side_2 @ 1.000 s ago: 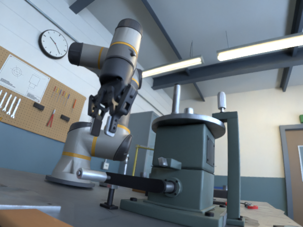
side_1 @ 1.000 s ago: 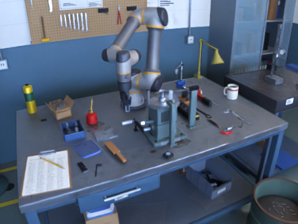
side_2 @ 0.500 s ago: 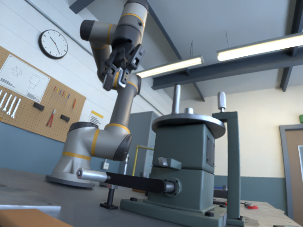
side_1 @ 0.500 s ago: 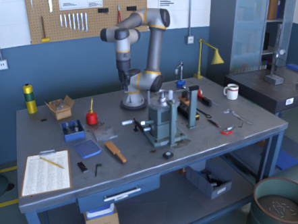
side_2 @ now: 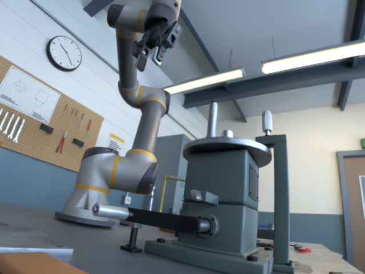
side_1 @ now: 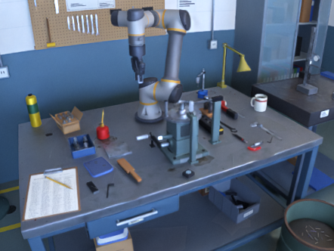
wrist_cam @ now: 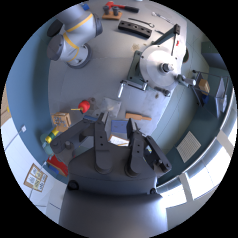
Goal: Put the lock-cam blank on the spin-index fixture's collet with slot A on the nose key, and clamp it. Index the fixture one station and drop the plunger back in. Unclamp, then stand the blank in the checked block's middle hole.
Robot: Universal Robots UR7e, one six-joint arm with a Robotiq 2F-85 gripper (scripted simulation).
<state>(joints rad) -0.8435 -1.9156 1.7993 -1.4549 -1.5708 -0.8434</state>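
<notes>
The lock-cam blank sits on the collet at the centre of the spin-index fixture's round plate. The fixture is grey-green and stands mid-bench, with a long clamp handle pointing left. A green post with a knobbed plunger stands beside the plate. The black checked block with a row of holes lies beyond the fixture. My gripper hangs high above the bench, left of the fixture and near the arm's base. It is part open and holds nothing.
Behind the bench a blue wall carries a pegboard of tools. On the left lie a red oil can, a blue tray, a cardboard box, a wooden-handled tool and a clipboard. A mug stands right.
</notes>
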